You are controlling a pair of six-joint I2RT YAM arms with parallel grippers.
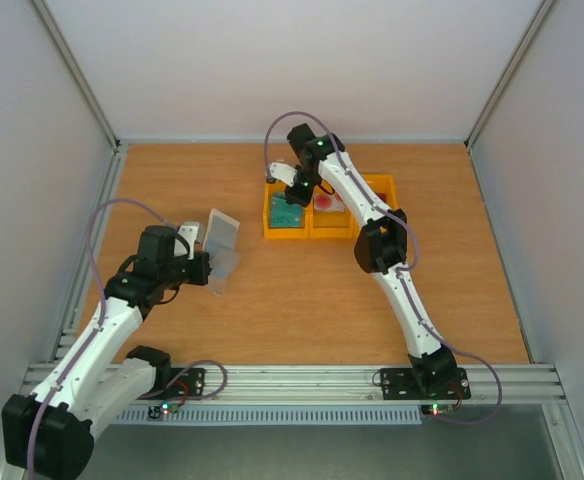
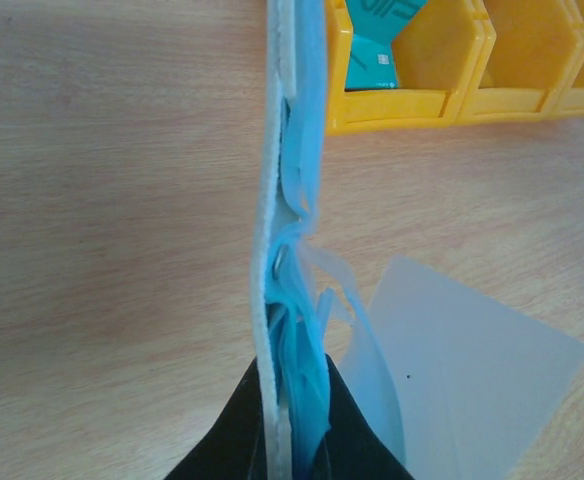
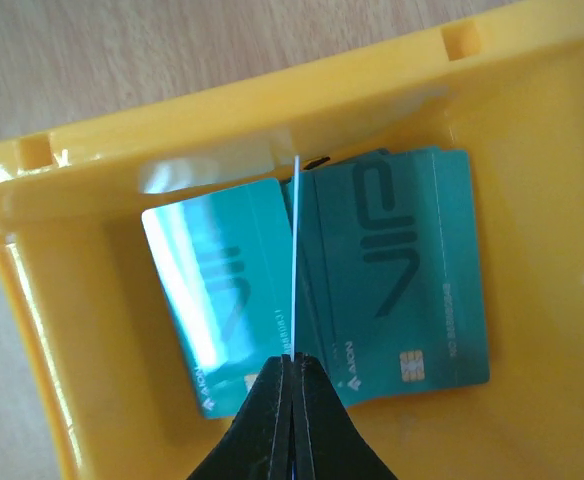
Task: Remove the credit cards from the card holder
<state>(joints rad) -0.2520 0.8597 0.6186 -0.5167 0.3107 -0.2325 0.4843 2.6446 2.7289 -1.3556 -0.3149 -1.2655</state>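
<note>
the right jaws are shut on one card, seen edge-on as a thin pale line, so its colour cannot be told. it hangs over the left compartment of the yellow tray, where teal cards lie flat in a loose overlapping pile. whether its far edge touches the pile or the back wall cannot be told.

the left jaws are clamped on the card holder, held up over the left half of the counter, well apart from the tray. from the left wrist it shows edge-on, cream outside and blue inside, with a clear leaf splayed off to one side. whether any cards remain inside cannot be told.

what could go wrong, as i judge it:

- the card stands on edge. let go like that, it may lean against the compartment wall or rest upright on the pile instead of lying flat, and a later drop could knock it over the rim.
- the slick teal pile is already uneven, so a card landing on its edge could slide and push the top one askew.
- if the held card is not teal, it would land in the wrong compartment, since pale cards with a red spot lie in the middle one.
- the holder is pinched at one end only, with its pockets gaping. a tilt or jolt of the left arm could let a remaining card slip out onto the counter.
- the loose leaf could snag the right jaws on the next reach.
</note>
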